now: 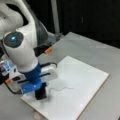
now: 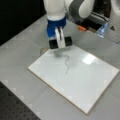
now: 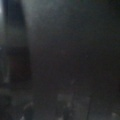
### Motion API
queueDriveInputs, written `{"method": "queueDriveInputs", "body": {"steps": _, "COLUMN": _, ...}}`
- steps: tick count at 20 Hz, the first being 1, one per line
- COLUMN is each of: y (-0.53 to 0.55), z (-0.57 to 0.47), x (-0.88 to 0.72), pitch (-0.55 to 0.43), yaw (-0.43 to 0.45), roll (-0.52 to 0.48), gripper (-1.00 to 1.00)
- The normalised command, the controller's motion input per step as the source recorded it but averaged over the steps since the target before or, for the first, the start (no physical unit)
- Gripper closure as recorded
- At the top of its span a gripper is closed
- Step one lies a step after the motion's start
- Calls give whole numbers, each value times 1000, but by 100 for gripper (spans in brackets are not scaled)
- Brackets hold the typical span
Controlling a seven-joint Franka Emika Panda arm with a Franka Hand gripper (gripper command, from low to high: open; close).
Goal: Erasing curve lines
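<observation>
Fingers [image 1: 40, 93] holding the black eraser block [image 1: 41, 93] above the white board [image 1: 82, 82], next to the curve lines [image 1: 61, 89].

In both front views the fingers [image 2: 59, 43] are closed on the eraser block [image 2: 60, 42], which is held up above the board's [image 2: 82, 82] edge. The curve lines [image 2: 67, 64], one thin grey squiggle, start just beside the block and run away from the fingers across the board, unerased. The board lies on the grey tabletop [image 2: 22, 52]. The wrist view is dark and shows nothing clear.
</observation>
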Motion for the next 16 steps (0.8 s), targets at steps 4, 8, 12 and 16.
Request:
{"method": "queueDriveInputs", "body": {"steps": 4, "y": 243, "z": -204, "x": -340, "pitch": -307, "yaw": -198, "roll": 59, "gripper": 100}}
{"method": "queueDriveInputs", "body": {"steps": 8, "y": 215, "z": -199, "x": -289, "pitch": -292, "yaw": -128, "roll": 17, "gripper": 100}}
{"method": "queueDriveInputs", "body": {"steps": 12, "y": 197, "z": -169, "x": -214, "pitch": -268, "yaw": -71, "roll": -1, "gripper": 100}}
{"method": "queueDriveInputs", "body": {"steps": 16, "y": 200, "z": -171, "x": -161, "pitch": -260, "yaw": -62, "roll": -4, "gripper": 100}}
